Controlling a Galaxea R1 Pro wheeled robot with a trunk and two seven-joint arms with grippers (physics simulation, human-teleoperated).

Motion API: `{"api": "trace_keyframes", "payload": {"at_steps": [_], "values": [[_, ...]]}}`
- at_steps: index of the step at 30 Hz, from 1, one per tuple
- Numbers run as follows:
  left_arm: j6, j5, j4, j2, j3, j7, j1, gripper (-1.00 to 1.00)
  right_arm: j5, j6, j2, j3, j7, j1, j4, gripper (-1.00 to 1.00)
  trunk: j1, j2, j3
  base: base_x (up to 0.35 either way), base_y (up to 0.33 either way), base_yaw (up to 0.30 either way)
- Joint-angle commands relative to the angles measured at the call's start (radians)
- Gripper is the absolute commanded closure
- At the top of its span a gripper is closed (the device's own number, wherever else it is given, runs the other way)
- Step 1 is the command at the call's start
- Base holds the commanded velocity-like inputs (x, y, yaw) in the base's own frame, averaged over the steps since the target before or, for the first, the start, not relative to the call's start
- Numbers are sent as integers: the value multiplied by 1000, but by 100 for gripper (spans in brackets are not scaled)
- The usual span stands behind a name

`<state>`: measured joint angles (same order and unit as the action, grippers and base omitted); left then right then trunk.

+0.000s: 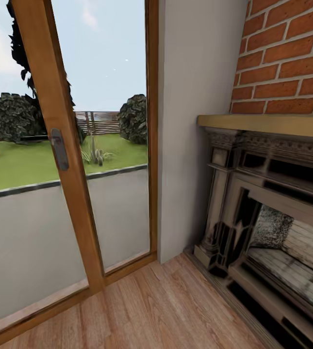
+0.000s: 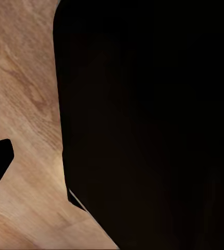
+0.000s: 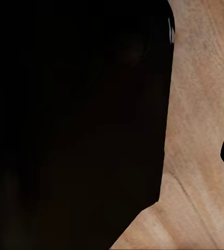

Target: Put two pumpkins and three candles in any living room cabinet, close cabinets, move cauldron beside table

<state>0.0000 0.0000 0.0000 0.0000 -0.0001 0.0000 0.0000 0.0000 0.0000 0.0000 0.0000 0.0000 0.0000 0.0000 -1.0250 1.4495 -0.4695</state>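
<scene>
Gripper unseen | ornate stone fireplace (image 1: pixel 253 203) | red brick (image 1: pixel 287 58) | plank floor (image 1: pixel 151 310)

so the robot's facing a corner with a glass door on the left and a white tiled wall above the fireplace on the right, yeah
Not quite. The wall above the fireplace is red brick, not white tile, as the head view shows. The glass door is on the left, as you said.

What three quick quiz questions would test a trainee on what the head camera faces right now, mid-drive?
1. True or false: a wooden mantel shelf sits below the red brick wall.
2. What lies directly beyond the glass door: A) a kitchen, B) paving and a lawn, C) a staircase?
3. Fill in: the floor is made of light ____ planks.

Key: 1 true; 2 B; 3 wood.
</scene>
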Motion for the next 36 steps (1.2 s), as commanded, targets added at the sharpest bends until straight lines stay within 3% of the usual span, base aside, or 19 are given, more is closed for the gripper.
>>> {"api": "trace_keyframes", "payload": {"at_steps": [1,7,16,29,36], "values": [[-4,-1,-6,6,-1,2,5,-100,3,-6,0,0,-3,-6,-1,-100,0,0,-1,0,0,0],[-4,-2,-19,25,-1,0,5,-100,9,-7,1,1,2,-22,-1,-100,0,0,-1,0,0,0],[-4,1,-21,-3,4,-12,5,-100,2,-58,1,2,2,-23,-2,-100,0,0,-1,-14,0,0],[-45,2,-20,6,1,-14,5,-100,2,-131,2,0,3,-23,-2,-100,0,0,-1,-97,0,0],[-52,1,-20,9,0,-14,5,-100,2,-133,1,0,8,-23,-2,-100,0,0,-4,-1,0,-132]]}}
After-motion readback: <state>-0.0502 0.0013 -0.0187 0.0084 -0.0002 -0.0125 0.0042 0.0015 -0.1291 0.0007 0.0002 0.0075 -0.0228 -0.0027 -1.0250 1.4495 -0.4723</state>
